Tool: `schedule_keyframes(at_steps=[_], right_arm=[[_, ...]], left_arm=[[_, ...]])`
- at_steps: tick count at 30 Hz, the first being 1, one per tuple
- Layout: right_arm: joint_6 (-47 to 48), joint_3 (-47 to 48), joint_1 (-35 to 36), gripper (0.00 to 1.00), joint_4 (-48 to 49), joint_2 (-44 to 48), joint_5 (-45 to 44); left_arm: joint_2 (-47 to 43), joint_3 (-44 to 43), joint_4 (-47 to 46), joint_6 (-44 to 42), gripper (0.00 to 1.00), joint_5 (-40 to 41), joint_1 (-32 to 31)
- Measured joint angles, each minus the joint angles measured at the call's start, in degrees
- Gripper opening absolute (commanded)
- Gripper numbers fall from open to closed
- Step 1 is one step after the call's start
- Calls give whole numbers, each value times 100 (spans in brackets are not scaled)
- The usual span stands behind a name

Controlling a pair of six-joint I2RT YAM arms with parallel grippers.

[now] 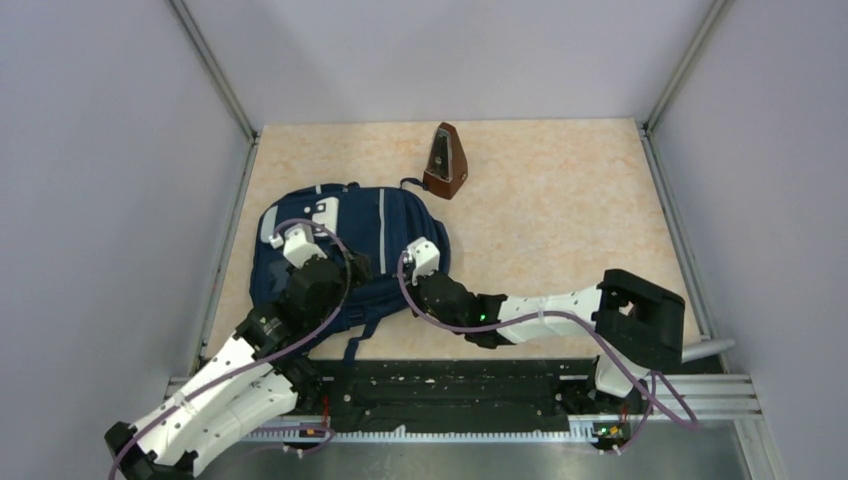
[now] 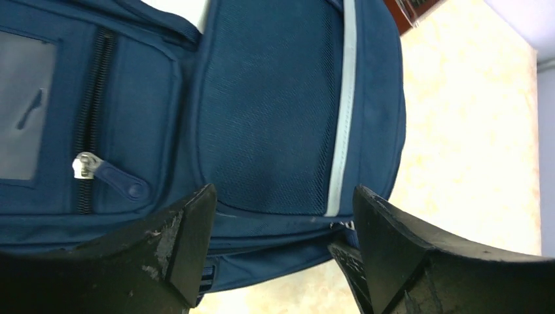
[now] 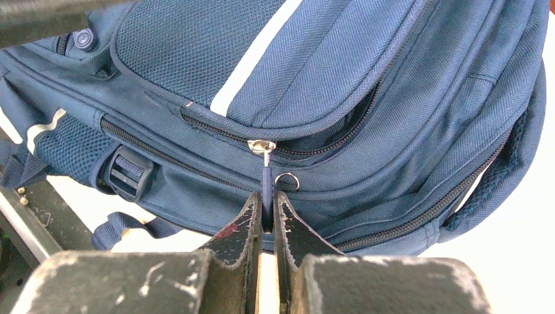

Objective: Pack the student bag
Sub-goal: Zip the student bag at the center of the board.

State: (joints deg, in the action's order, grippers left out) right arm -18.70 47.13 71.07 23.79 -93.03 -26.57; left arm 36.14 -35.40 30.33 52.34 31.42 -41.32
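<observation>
Our main worry is the grip on the zip pull (image 3: 266, 186). The right pincer (image 3: 267, 208) is closed almost fully, and its two tips nip only the lower end of that thin blue tab. The metal slider (image 3: 262, 146) sits just beyond the tips. If we haul at an angle to the zip track, we judge the tab could slip out of the tips. The slider could also jam where the track bends round the pocket flap. The student bag (image 1: 350, 240) lies flat on the bench (image 1: 560, 220), directly ahead of both pincers, and nothing pins it. A hard tug may therefore drag the whole bag toward the right pincer instead of running the zip. A small metal ring (image 3: 286, 180) hangs just beside the tab and could snag a tip.

The left pincer (image 2: 283, 199) is spread wide and holds nothing. It hangs over the bag's mesh panel (image 2: 268, 111), with a second zip tab (image 2: 118, 183) off to one side of its fingers. As far as we can tell it is clear of the fabric, so it gives no bracing.

Seen from above, the left arm reaches forward over the near-left part of the bag. The right arm lies low, stretched across from the right, and meets the bag's near-right edge. A brown metronome (image 1: 445, 160) stands well beyond both pincers, just off the bag's far side.
</observation>
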Motion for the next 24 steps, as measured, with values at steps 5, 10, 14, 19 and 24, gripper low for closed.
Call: schedule_keyframes(at_steps=[5,10,14,19,24], right_arm=[[-63,-57,-33,0,15,22,101],[-90,-63,-39,0,11,31,142],[-90,-63,-46,0,0,31,162],[-87,-61,-63,0,-72,31,160],[-90,-46,-66,0,-262,31,105]], left_arm=[[-166,286,-153,-2,81,-160,551],[17,588,-400,7,77,-592,1005],[151,732,-656,11,68,-765,1115],[234,901,-938,42,51,-807,1211],[278,1086,-1073,90,30,-750,1263]])
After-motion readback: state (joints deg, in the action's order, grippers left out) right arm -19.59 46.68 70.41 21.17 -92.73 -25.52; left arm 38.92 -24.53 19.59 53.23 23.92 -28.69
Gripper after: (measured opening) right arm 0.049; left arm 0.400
